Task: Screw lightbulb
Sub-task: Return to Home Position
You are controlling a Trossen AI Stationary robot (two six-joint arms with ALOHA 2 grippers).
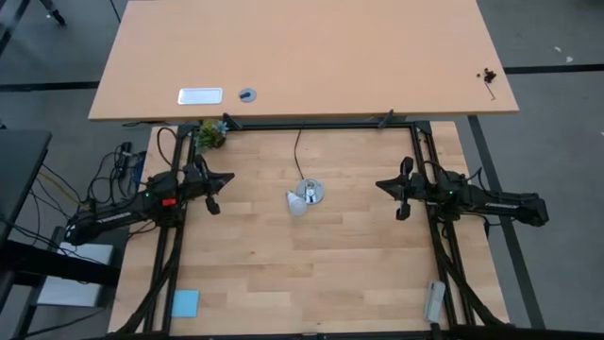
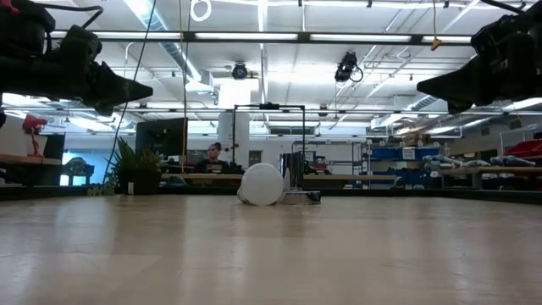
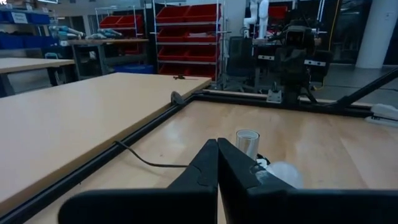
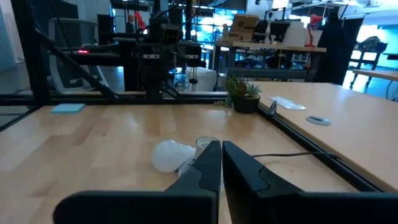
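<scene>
High view shows the lightbulb (image 1: pixel 297 203) lying on its side in the middle of the wooden surface (image 1: pixel 311 274). It is white and round. Its narrow end points past the side of the silver socket (image 1: pixel 310 193), and the two look like they touch. A black cord (image 1: pixel 297 151) runs from the socket to the far edge of the surface.

The left gripper (image 1: pixel 225 178) hangs above the surface, well apart from the lightbulb on one side. It holds nothing. The left wrist view shows its two dark fingers (image 3: pixel 202 171) pressed together.

The right gripper (image 1: pixel 383 184) hangs on the other side, also well apart from the lightbulb. It holds nothing too. The right wrist view shows its fingers (image 4: pixel 208 165) almost pressed together, with only a thin slit between them.

Both grippers point toward the middle, so they face each other with the lightbulb and socket between them. In the low view both arms are high up, and the lightbulb rests on the surface just beside the socket.

A small green plant (image 1: pixel 210 134) sits near the far corner on the left arm's side. A blue card (image 1: pixel 186 302) lies at the near edge.
</scene>
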